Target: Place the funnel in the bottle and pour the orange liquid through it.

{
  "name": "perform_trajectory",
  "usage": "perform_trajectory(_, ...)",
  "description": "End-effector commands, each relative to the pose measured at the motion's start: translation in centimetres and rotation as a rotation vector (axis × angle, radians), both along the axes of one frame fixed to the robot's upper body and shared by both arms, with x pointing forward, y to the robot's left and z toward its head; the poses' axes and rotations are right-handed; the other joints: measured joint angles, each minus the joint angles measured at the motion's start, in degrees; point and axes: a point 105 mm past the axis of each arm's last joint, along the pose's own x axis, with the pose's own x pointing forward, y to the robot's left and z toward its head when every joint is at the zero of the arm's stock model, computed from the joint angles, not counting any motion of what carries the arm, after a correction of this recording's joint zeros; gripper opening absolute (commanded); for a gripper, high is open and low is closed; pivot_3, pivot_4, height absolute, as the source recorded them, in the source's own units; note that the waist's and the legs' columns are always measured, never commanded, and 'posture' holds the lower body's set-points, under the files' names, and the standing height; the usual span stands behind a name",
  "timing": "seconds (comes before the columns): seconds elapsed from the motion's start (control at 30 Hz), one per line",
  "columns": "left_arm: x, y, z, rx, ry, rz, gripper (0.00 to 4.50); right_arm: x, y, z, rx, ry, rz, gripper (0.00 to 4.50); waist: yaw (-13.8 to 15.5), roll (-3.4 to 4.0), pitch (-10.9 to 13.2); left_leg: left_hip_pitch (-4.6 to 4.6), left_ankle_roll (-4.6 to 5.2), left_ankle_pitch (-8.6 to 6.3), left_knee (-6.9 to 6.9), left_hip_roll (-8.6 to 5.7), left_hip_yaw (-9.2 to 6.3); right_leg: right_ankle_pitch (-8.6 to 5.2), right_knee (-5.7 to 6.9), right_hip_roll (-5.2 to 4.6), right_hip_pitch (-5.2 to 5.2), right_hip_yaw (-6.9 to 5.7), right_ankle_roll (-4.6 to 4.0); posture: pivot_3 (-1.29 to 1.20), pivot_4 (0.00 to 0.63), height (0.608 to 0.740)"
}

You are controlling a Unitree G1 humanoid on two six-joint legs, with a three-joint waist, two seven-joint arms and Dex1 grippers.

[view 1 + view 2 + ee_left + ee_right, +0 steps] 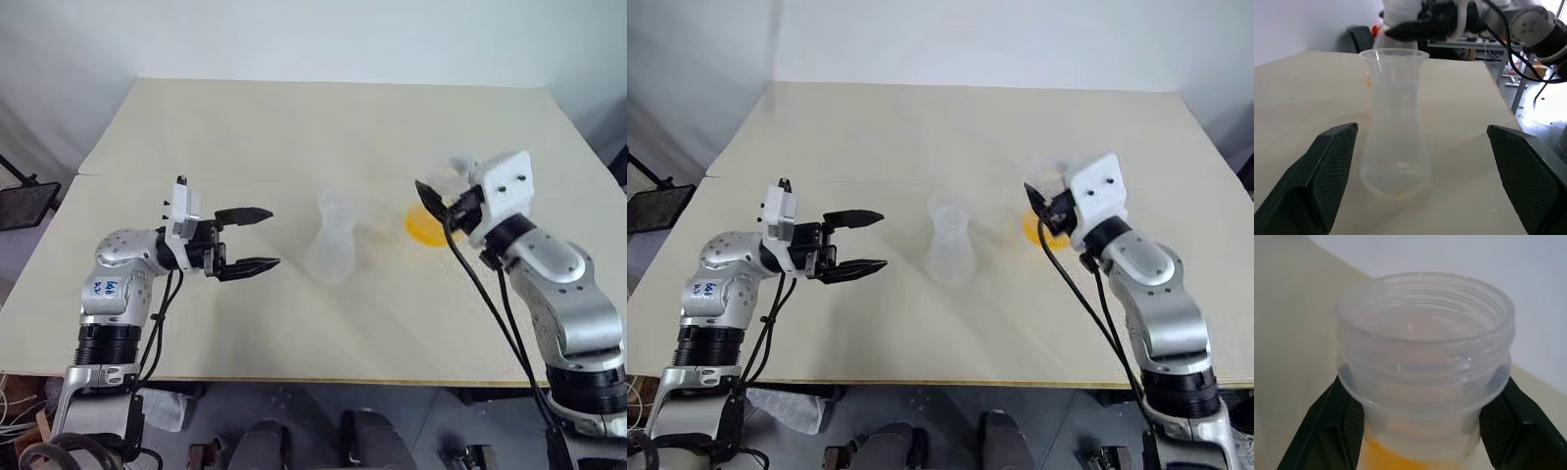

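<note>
At the right of the head view we see the right claw (436, 204) pinching the threaded neck of a clear flask (1425, 367), both fingers (1334, 431) pressed against it, with the orange liquid (425, 225) pooled in its base. At centre stands the bottle (333, 240) with the funnel (1394, 55) seated in its mouth (upright on the table (294, 127)). At the left the left claw (250, 238) hangs spread wide, empty, pointing toward the bottle.

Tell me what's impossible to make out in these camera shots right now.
- Funnel: left wrist view, clear on the clear bottle; its stem can't be traced.
- Orange liquid: right wrist view, cut off by the edge, so its amount is unknown.
- Flask base: head views, partly hidden behind the right pincer.
</note>
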Motion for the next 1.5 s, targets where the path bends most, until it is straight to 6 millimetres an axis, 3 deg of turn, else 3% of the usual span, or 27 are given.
perform_trajectory(0.03,-0.3,0.0,1.0,-0.024,-0.048,0.005,4.50,-0.4,2.0,1.1,-0.065,-0.056,0.049,2.62,0.0,0.00,0.0,0.00,0.00,0.00,0.00,0.00,0.00,0.00,0.00,-0.01,0.01,-0.01,0.00,0.00,0.150,0.740)
perform_trajectory(0.2,-0.3,-0.1,0.8,-0.028,-0.045,0.010,4.50,-0.1,4.2,1.4,-0.142,-0.091,0.085,2.62,-0.3,0.00,0.0,-0.08,0.01,0.00,0.01,-0.01,-0.01,0.00,-0.04,-0.02,-0.02,-0.06,0.00,0.00,0.150,0.740)
perform_trajectory(0.5,-0.4,-0.2,0.9,-0.032,-0.046,0.016,4.50,0.2,4.5,2.0,-0.378,-0.247,-0.007,2.62,-0.4,0.00,0.0,-0.11,0.00,0.00,0.02,-0.01,-0.02,0.00,-0.04,-0.02,-0.05,-0.09,0.00,0.00,0.150,0.740)
perform_trajectory(0.83,-0.4,-0.5,1.0,-0.039,-0.048,0.010,4.50,-0.3,6.0,2.2,-0.614,-0.417,0.010,2.62,-0.4,0.00,0.0,-0.11,0.00,0.00,0.02,-0.01,-0.01,0.00,-0.04,-0.01,-0.06,-0.10,0.00,0.00,0.150,0.740)
perform_trajectory(1.5,-0.4,-0.9,1.1,-0.053,-0.053,0.014,4.50,-0.2,6.9,2.2,-0.804,-0.590,-0.002,2.62,-0.4,0.00,0.0,-0.11,-0.01,0.01,0.06,-0.01,0.00,0.00,-0.03,0.00,-0.05,-0.12,0.00,0.00,0.150,0.740)
